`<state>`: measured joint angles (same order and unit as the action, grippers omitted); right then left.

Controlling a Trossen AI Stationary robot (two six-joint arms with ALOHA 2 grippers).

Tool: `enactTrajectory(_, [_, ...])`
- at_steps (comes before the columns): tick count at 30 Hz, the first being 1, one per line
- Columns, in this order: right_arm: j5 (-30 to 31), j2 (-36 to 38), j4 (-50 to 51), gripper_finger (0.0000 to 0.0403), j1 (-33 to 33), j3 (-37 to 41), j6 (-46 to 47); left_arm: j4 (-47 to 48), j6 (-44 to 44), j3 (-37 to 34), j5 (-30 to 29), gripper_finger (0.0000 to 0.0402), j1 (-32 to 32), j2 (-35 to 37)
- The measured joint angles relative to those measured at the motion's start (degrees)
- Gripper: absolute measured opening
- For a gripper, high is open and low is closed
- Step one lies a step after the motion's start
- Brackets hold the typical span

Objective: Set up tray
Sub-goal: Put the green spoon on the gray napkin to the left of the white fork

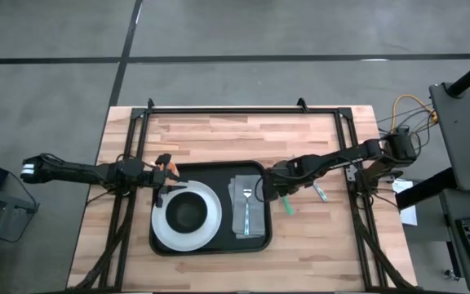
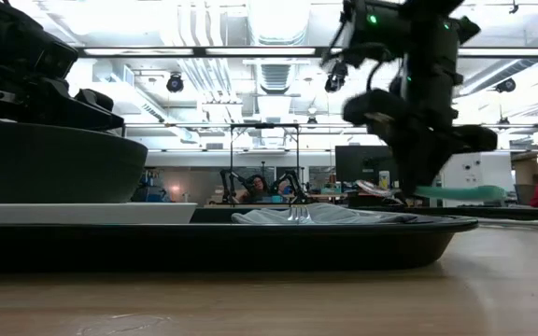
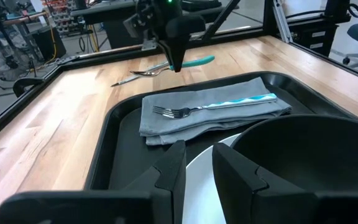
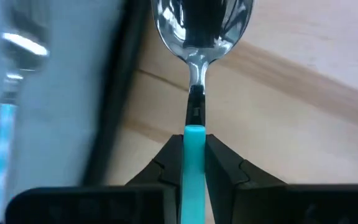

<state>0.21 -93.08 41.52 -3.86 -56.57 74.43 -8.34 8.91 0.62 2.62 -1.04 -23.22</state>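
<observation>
Two pincers are at the tray (image 1: 160,238), which lies on the table (image 1: 219,135) between the arms. The right pincer (image 4: 194,149) is clamped on a teal-handled spoon (image 4: 194,93) just off the tray's right rim. The left pincer (image 3: 197,163) — fingers slightly parted, holding nothing — hovers over the white plate (image 1: 163,231) and its dark bowl (image 1: 188,212). A fork (image 1: 246,211) rests on the grey cloth (image 1: 255,214).

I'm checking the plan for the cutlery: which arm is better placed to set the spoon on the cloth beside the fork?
Right. The right gripper is shut on the spoon beside the tray. The left gripper is open over the plate, holding nothing.
</observation>
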Motion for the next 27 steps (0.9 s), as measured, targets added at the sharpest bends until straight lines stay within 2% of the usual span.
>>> enactTrajectory(15, [0.00, -9.88, 0.06, 0.0030, -4.21, -14.73, 8.66, 0.00, 0.00, -0.02, -0.01, 0.0062, -0.02, -0.72])
enactTrajectory(27, [0.29, -21.52, 0.16, 0.0030, -5.68, -27.74, 12.83, 0.00, 0.00, 0.00, -0.01, 0.0062, 0.00, -0.74])
